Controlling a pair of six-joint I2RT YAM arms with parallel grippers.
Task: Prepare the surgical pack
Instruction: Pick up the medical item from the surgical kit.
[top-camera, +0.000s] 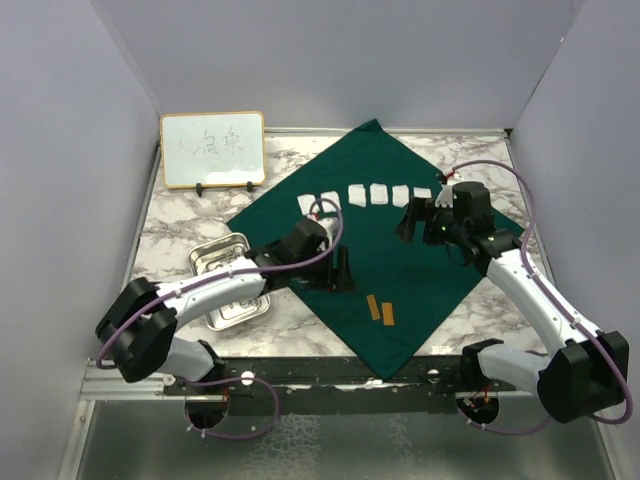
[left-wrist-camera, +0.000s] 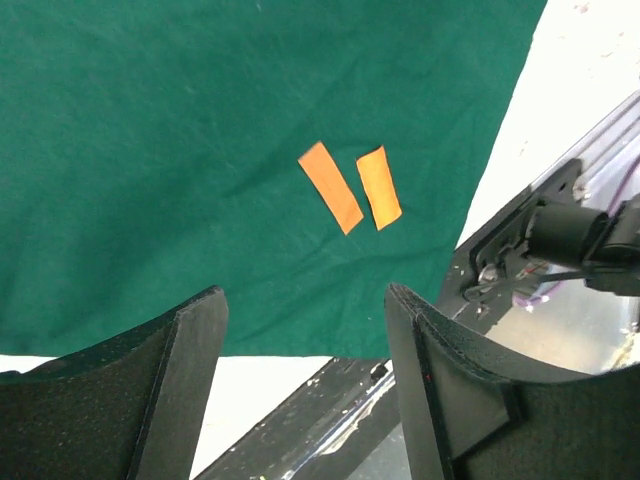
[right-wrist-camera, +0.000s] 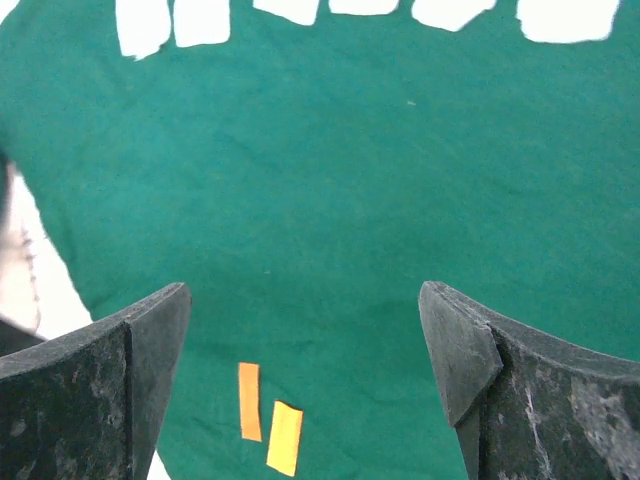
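Your green drape (top-camera: 378, 255) lies spread as a diamond, with corners near the table's far and near edges. Gauze squares (top-camera: 378, 195) line its far side, and the steel tray (top-camera: 215, 250) sits just off its left edge. Your left jaws and right jaws hover spread and empty over bare cloth.

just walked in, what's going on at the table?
Early layout stage. The green drape is spread out, with a row of white gauze squares across its far side and two orange strips near its near corner. The steel trays sit beside the drape on the left. The left gripper and right gripper both hover over the drape, fingers open, holding nothing.
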